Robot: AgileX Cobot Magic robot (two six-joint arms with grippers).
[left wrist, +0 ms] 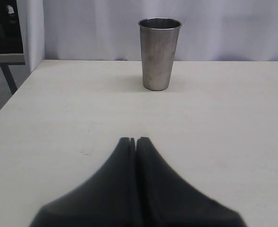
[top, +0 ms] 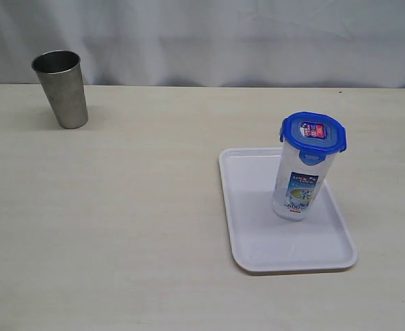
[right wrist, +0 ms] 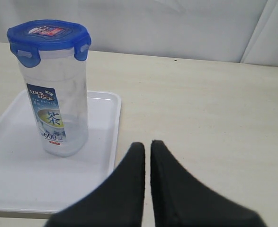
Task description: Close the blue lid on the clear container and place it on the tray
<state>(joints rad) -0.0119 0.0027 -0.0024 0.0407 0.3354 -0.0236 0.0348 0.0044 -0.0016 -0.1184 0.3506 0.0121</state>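
while the clear container (top: 300, 186) stands on the tray (top: 257, 245), its base rests near the middle of the tray floor, inside the low rim on every side. its long axis runs straight up from the tray, base down and mouth up, so it stands upright rather than lying along the tray. the blue lid (top: 312, 132) sits on top, at the end farthest from the tray, flat across the mouth with its red-and-white label facing up; the flaps that show hang down over the rim of the container. the printed blue-green label on the container's side faces the exterior camera and reads the right way up. the tray lies flat on the pale table (top: 119, 221). a tapered steel cup (top: 62, 89) stands upright, open end up, well apart from the tray, beyond its far left corner near the white backdrop. neither arm shows in the exterior view. in the right wrist view the right gripper (right wrist: 147, 144) hangs over bare table just beside the tray's rim, clear of the container, its black jaws drawn together with only a thin slit between them and nothing in them. in the left wrist view the left gripper (left wrist: 135, 140) has its jaws pressed tight together, gripping nothing, over bare table with the steel cup ahead of it; the tray is out of that view.
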